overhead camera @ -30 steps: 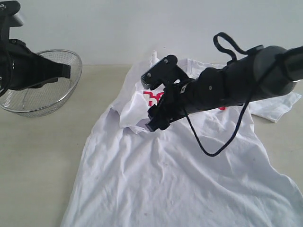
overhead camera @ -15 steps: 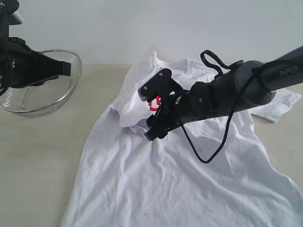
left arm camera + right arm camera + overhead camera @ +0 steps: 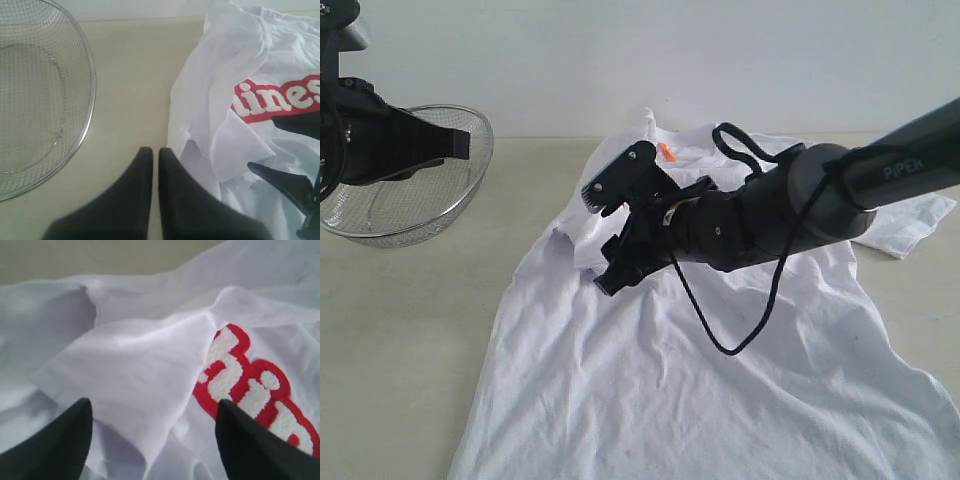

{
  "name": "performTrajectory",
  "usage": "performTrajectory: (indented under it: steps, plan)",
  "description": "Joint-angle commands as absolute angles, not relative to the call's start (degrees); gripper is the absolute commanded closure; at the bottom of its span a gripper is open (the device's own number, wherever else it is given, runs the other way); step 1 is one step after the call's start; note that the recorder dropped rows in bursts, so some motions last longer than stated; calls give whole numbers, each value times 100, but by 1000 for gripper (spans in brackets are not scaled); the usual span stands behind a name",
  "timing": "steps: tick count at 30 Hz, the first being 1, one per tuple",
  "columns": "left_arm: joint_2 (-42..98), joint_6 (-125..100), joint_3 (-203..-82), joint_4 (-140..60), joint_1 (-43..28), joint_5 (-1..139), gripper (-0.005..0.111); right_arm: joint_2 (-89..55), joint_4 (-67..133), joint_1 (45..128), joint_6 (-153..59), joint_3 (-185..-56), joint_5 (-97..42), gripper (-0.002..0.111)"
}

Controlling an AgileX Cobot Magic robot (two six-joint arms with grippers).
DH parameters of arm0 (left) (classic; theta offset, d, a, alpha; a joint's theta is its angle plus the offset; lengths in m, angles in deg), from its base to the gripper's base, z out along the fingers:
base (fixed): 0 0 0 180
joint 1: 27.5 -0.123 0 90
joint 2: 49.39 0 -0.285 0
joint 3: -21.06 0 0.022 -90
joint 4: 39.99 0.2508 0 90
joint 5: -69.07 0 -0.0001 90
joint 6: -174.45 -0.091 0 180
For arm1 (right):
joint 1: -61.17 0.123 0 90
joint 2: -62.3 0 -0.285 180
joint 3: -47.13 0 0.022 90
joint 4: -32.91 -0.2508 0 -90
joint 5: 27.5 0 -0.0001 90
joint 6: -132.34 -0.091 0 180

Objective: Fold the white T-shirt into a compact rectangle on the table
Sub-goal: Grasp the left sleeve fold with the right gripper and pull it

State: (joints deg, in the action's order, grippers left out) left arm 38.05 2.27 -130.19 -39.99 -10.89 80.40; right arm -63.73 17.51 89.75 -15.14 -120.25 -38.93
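Exterior view: T-shirt (image 3: pixel 670 380) spread on table (image 3: pixel 400 330), centre to lower right. Right gripper (image 3: pixel 602 238) jaws apart, empty, over tucked sleeve (image 3: pixel 576 245) at centre; left gripper (image 3: pixel 455 148) closed, empty, upper left. Probably sleeve-fold step; next needs clean pinch on sleeve edge.

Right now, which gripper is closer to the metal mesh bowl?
Left. The left gripper hovers beside the mesh bowl; the right gripper is over the white T-shirt, farther away.

A wire mesh bowl (image 3: pixel 430 200) stands before a pale wall (image 3: pixel 570 60).
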Motion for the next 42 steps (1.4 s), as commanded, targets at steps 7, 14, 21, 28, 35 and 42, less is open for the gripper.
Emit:
performTrajectory:
  steps: [7, 14, 21, 28, 35, 42]
  plan:
    - [3764, 189, -12985, -4048, -1095, 7981, 102, -6581, 1764, 8976, -1106, -12036, -3909, 45]
    - [3764, 174, -12985, -4048, -1095, 7970, 102, -6189, 1764, 8976, -888, -12036, -3524, 45]
    - [3764, 174, -12985, -4048, -1095, 7959, 102, -6162, 1764, 8976, -467, -12036, -3245, 45]
    - [3764, 174, -12985, -4048, -1095, 7959, 102, -6250, 1764, 8916, -179, -12036, -3303, 45]
    - [3764, 174, -12985, -4048, -1095, 7959, 102, -6489, 1764, 8706, -201, -12036, -3557, 45]
    - [3764, 174, -12985, -4048, -1095, 7947, 102, -6503, 1764, 8706, -254, -12036, -3917, 45]
